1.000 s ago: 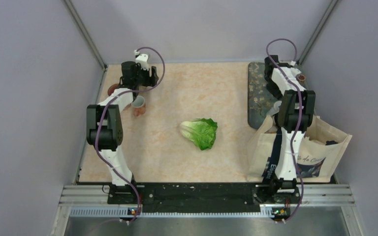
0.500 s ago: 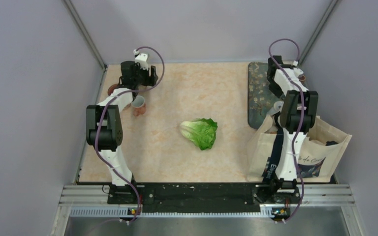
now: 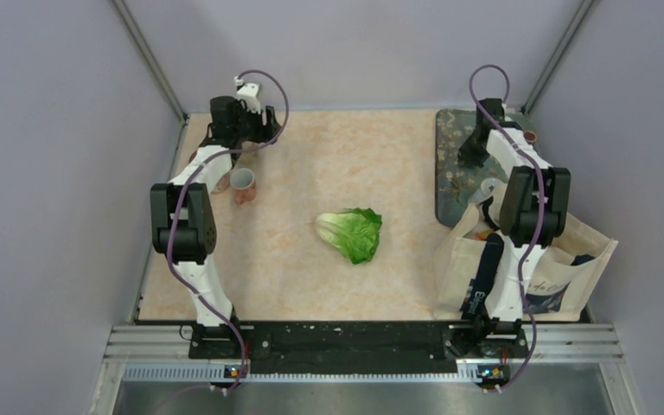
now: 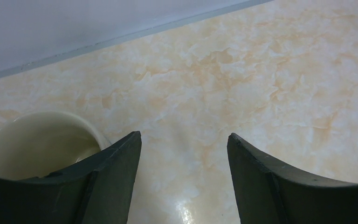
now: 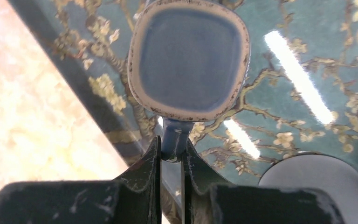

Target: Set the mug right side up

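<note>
On the floral mat (image 3: 451,186) at the tabletop's (image 3: 354,156) two o'clock, the right pincer (image 5: 171,144) has just clamped the handle (image 5: 173,133) of the blue mug (image 5: 189,58), so flipping can probably begin. The left pincer (image 4: 184,140) hangs apart.

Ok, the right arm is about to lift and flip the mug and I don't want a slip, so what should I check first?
1. Right gripper shut on the handle of the blue mug: ok.
2. Grip depth: only the fingertips pinch the handle, so the mug may pivot: not ok.
3. Mug is upside down: cannot tell; the blue face could be its base or its inside.
4. Room to swing: a white cylinder stands close by on the floral tray: not ok.
5. Left gripper open, empty, beside the cream cup: ok.
</note>
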`<state>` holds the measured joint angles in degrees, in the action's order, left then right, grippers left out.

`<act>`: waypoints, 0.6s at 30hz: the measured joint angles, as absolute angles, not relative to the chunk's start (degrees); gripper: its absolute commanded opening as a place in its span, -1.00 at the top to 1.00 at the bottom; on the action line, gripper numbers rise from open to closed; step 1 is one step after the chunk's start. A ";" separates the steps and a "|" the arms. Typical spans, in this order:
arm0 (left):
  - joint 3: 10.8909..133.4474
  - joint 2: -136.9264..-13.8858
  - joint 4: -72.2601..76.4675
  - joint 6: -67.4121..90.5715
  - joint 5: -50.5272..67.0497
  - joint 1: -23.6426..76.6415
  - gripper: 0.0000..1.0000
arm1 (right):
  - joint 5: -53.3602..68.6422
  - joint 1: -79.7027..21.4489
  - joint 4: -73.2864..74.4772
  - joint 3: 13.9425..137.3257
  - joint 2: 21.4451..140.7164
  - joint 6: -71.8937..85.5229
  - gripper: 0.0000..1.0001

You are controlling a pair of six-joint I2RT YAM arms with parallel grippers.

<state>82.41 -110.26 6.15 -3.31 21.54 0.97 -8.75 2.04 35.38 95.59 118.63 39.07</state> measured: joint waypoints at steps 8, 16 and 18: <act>92.05 -115.04 -1.28 4.75 27.44 3.92 -0.40 | -0.56 2.07 29.91 89.52 115.18 33.85 1.00; 93.67 -116.88 -5.48 9.04 28.97 10.02 -0.40 | 1.02 2.39 27.62 85.47 113.10 25.26 0.84; 93.67 -116.88 -5.50 9.47 29.17 11.27 -0.40 | 0.95 2.39 27.40 85.25 113.10 23.75 0.68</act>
<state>93.67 -116.88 -5.50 9.47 29.17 11.27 0.95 2.39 27.40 85.25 113.10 23.75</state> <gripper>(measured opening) 0.701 0.103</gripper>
